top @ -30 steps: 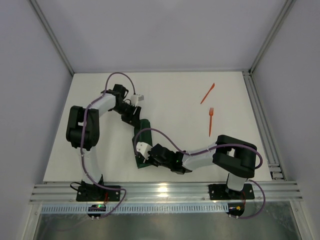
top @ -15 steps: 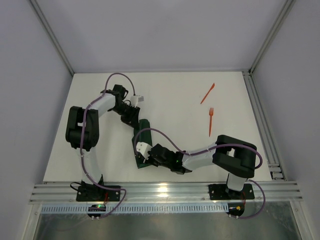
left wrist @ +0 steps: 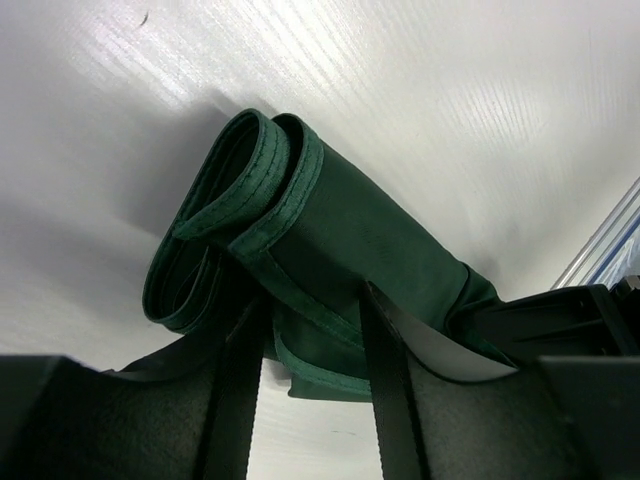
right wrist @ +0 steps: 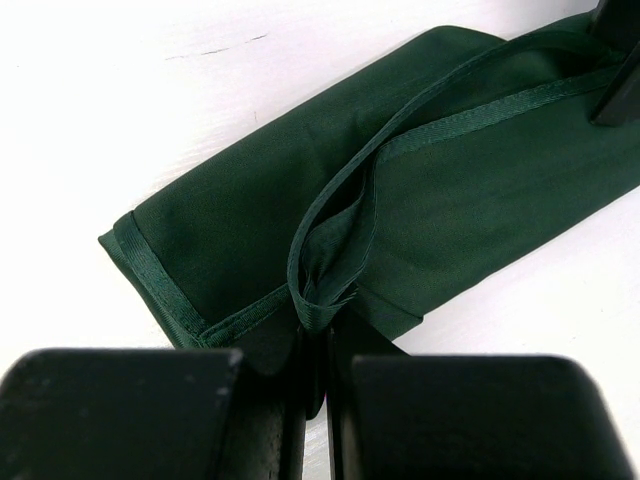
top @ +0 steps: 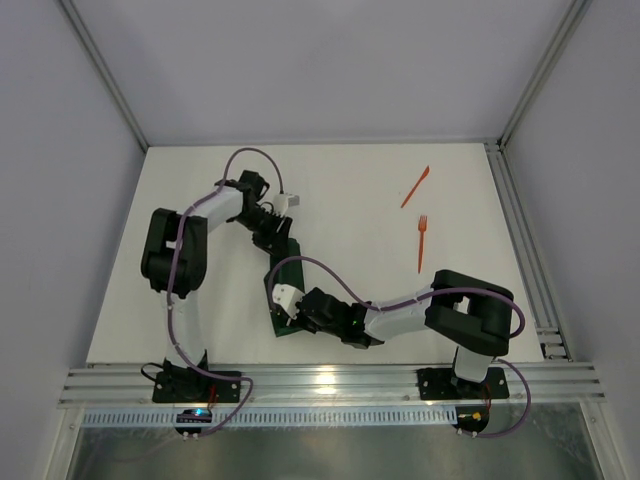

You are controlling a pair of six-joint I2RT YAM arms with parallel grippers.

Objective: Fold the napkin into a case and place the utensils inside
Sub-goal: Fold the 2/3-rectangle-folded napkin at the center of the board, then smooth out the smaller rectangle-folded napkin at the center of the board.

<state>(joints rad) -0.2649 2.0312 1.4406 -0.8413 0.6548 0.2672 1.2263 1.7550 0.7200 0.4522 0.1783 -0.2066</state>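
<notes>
Napkin [top: 283, 290] lies folded narrow, mid-left tabletop. Right end effector [right wrist: 318, 385] clamped on its near hem; left end effector [left wrist: 312, 350] apart, straddling the far end. Risk: a tug unrolls the folds; fork [top: 421, 243] and knife [top: 415, 187] sit far right.

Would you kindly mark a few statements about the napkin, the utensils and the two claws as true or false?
1. The napkin is folded into a narrow strip. True.
2. The fork lies inside the napkin. False: it lies bare on the table, far right of it.
3. The right claw pinches the napkin's hem. True.
4. The knife is held by the left claw. False: it lies on the table beyond the fork.
</notes>
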